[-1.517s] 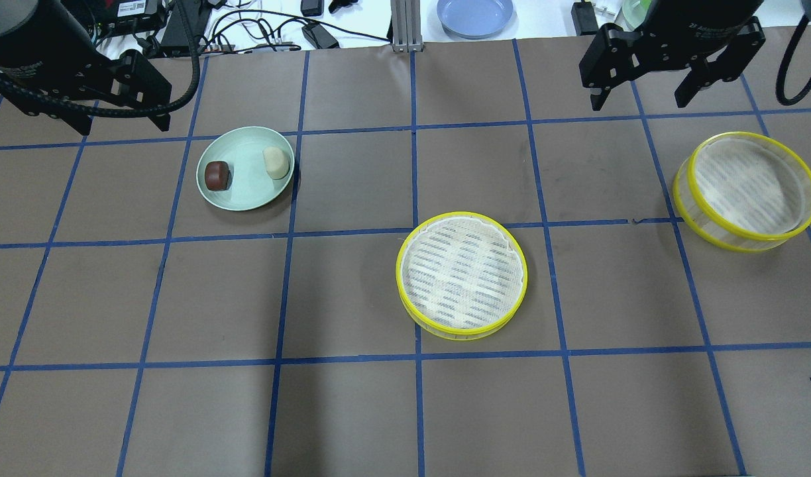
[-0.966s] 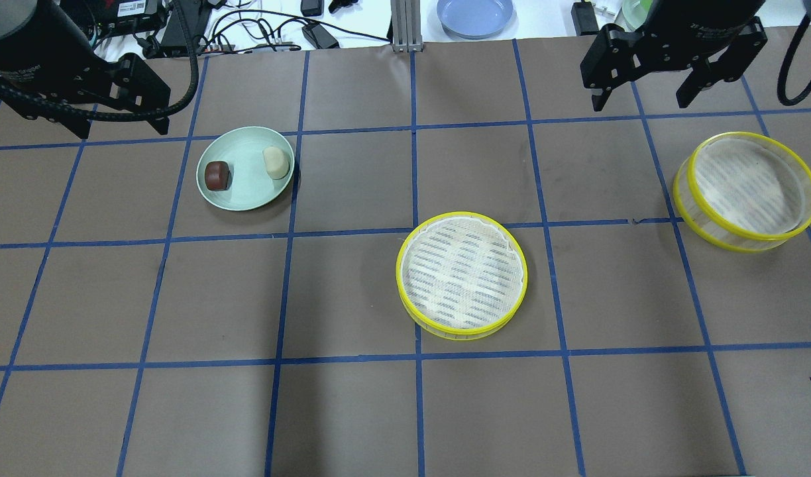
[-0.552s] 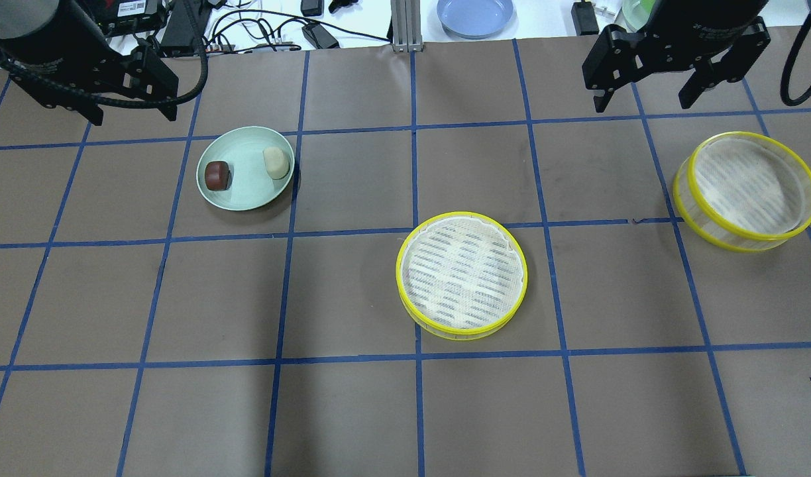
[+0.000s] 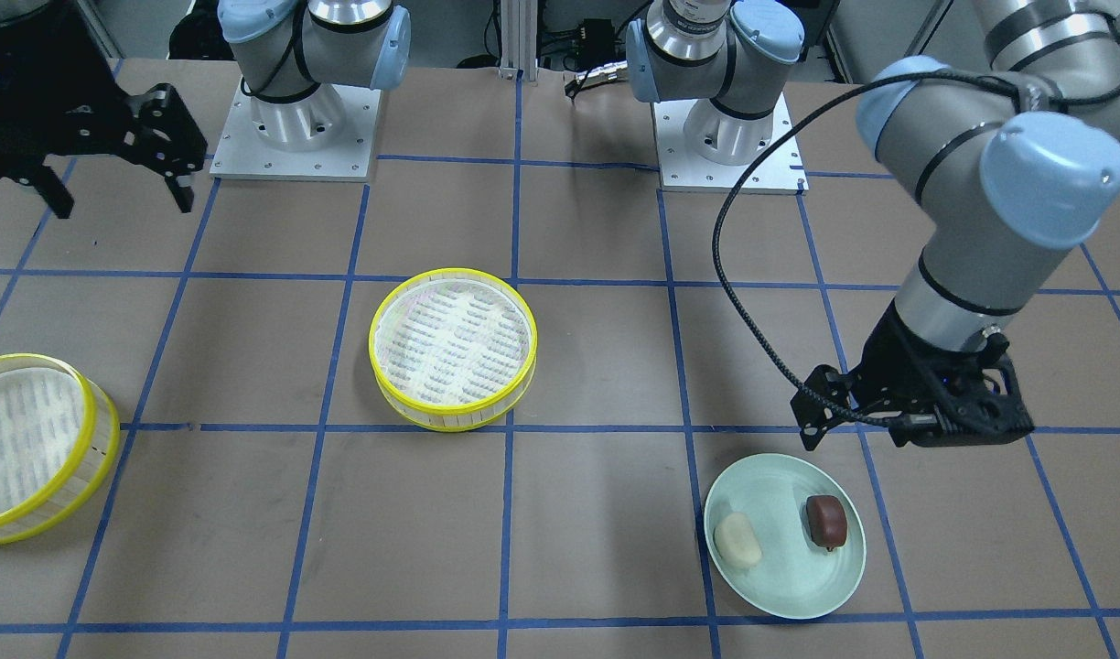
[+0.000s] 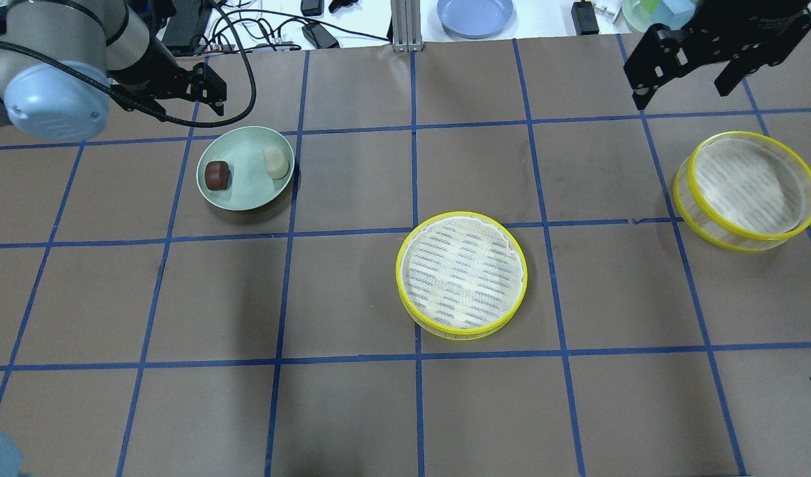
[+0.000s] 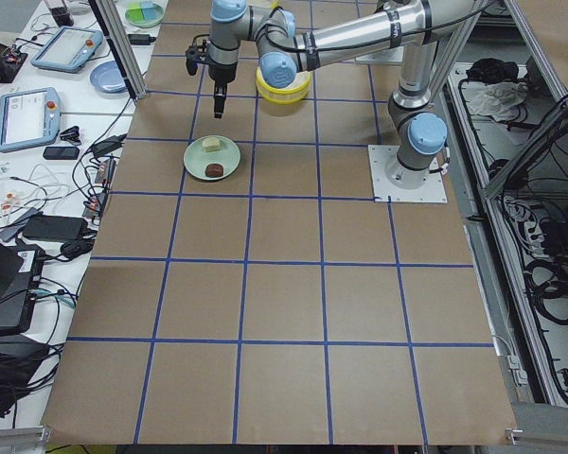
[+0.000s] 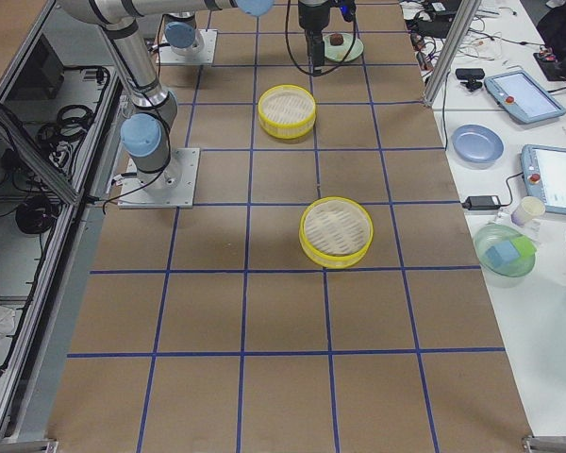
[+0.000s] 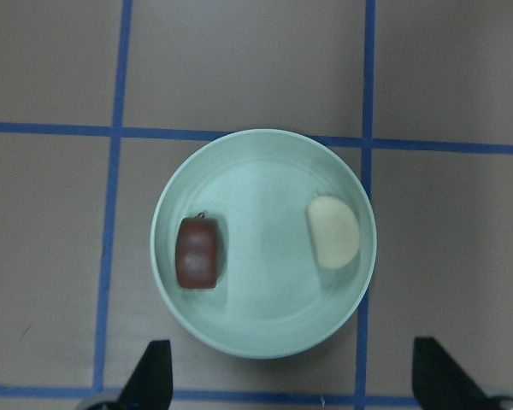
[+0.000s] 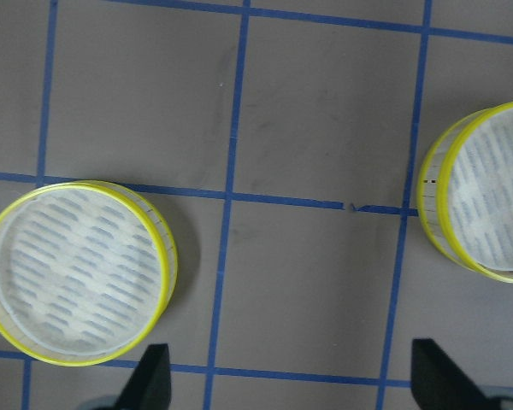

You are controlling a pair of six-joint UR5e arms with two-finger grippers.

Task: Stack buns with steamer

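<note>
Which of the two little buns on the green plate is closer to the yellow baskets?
The pale cream bun; it lies on the plate's side facing the yellow baskets, while the dark reddish-brown bun sits opposite.

Small oval pale cream toy bun and dark reddish-brown toy bun, lying apart on pale green round plate. Round yellow-rimmed steamer tray flat, central; second yellow-rimmed steamer tray well apart, far right.

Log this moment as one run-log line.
left tool open, by plate | right tool open, empty | cream bun, brown bun on plate | centre steamer, right steamer empty
</note>
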